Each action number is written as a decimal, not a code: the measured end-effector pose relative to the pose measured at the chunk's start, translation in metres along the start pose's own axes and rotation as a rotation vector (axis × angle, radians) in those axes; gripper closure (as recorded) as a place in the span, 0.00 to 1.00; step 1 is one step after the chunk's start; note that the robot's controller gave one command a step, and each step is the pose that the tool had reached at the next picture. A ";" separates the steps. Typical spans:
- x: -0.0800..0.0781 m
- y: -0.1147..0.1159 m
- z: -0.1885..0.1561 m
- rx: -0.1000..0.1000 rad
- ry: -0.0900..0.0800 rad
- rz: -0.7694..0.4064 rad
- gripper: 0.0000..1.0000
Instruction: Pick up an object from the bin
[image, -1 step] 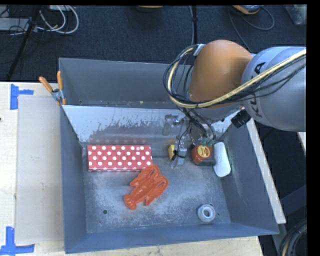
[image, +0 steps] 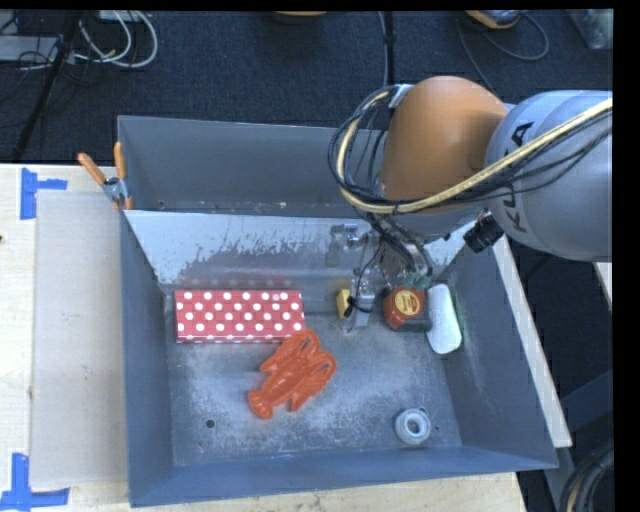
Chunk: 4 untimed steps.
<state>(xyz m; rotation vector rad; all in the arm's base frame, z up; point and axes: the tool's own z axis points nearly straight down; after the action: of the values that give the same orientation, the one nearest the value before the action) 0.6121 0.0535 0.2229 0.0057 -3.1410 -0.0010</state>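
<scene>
Nearest me, by the front wall of the grey bin (image: 300, 482), a small grey ring (image: 412, 425) lies alone on the floor; a little further in sprawls an orange-red rubbery toy (image: 292, 373), all claws and legs; behind it, touching or nearly so, is a red box with white dots (image: 240, 315), lying flat. Beyond that the gripper (image: 355, 306) hangs low near the back of the floor, with a small yellow piece (image: 343, 299) just beside it on one side and a round red disc with a yellow middle (image: 403, 308) just beside it on the other; a white oblong thing (image: 441, 320) leans by the disc. Whether the claw is released or clenched I cannot tell; I see nothing in it. To my eye this is the approach, with no pick made yet; the next move calls for settling squarely on one of those small pieces, clear of its neighbour, then closing and lifting.
</scene>
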 end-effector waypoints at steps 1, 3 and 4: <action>0.019 0.005 0.033 0.001 -0.001 -0.069 0.00; 0.029 0.042 0.128 -0.004 -0.004 -0.194 0.00; 0.009 0.033 0.146 0.001 -0.007 -0.518 1.00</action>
<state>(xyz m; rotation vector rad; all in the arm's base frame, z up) 0.6028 0.0868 0.0764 0.8117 -3.0421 0.0002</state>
